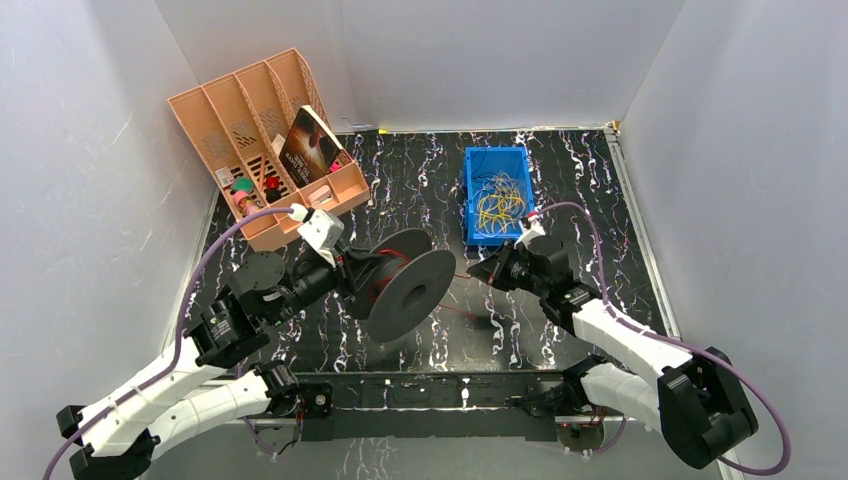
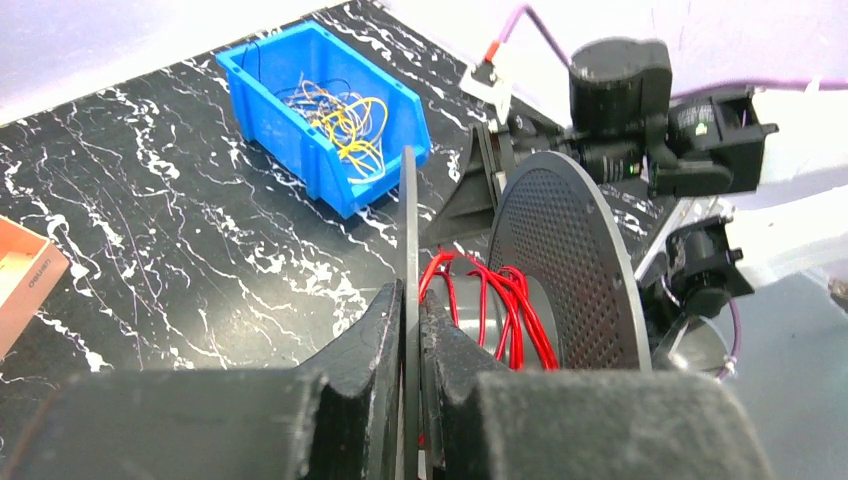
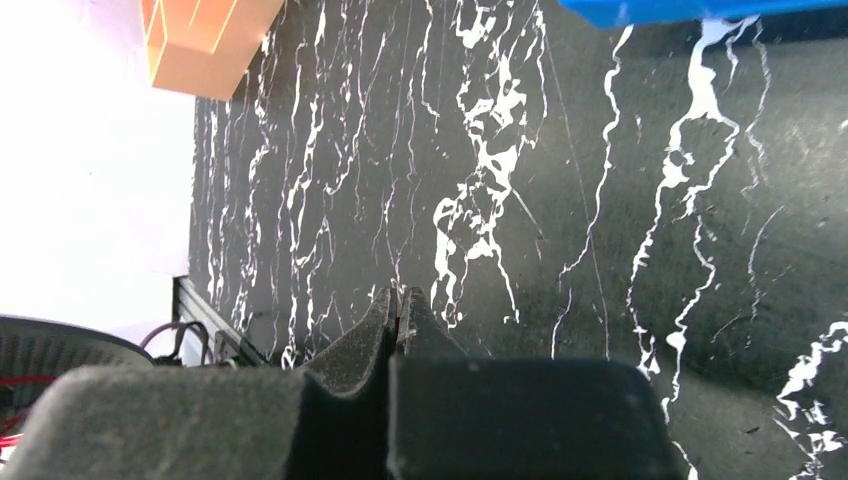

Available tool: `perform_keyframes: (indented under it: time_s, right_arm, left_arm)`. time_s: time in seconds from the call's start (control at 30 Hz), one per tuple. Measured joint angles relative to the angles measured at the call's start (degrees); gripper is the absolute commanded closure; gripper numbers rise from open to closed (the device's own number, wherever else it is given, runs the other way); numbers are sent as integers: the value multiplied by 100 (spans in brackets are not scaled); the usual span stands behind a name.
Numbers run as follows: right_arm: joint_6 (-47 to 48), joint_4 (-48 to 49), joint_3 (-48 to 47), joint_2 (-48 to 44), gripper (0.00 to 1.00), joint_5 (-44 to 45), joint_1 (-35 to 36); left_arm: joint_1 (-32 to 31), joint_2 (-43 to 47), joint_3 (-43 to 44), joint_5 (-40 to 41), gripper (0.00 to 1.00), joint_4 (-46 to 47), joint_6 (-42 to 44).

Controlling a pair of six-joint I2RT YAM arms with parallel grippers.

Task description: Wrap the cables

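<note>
A black spool [image 1: 410,295] hangs in the air, tilted, over the middle of the table. My left gripper [image 1: 350,270] is shut on its rear flange; the left wrist view shows the thin flange pinched between the fingers [image 2: 410,300]. Red cable [image 2: 505,300] is wound in several loose turns on the hub, next to the perforated flange [image 2: 570,270]. A thin red strand [image 1: 462,277] runs from the spool to my right gripper [image 1: 480,272], which is shut at the strand's end. In the right wrist view the gripper [image 3: 398,298] is closed and red wire shows only at the left edge, on the spool.
A blue bin [image 1: 495,150] with yellow wires [image 1: 497,205] stands behind the right gripper. An orange desk organizer [image 1: 215,110] stands at the back left. White walls enclose the black marbled table [image 1: 420,170]. More red strand trails on the table [image 1: 462,315] below the spool.
</note>
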State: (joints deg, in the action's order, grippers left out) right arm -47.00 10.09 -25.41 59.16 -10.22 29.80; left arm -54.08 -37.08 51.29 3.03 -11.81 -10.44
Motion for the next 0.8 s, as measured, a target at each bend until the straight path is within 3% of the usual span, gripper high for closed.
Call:
perform_keyframes:
  time_s: [0.33,0.6,0.8]
  right_arm:
    - [-852,1154,866,-68,100,-334,411]
    - [-1403,1727,988,-66,100,411,1746]
    - [-1746,2197,1010,46,100,901,2216]
  left_arm:
    - [0,-168,-131,498,100,787,-105]
    - [0,-345,-131,957,100,1311,-225]
    - [0,-466,-223,1246,100,1657,-448]
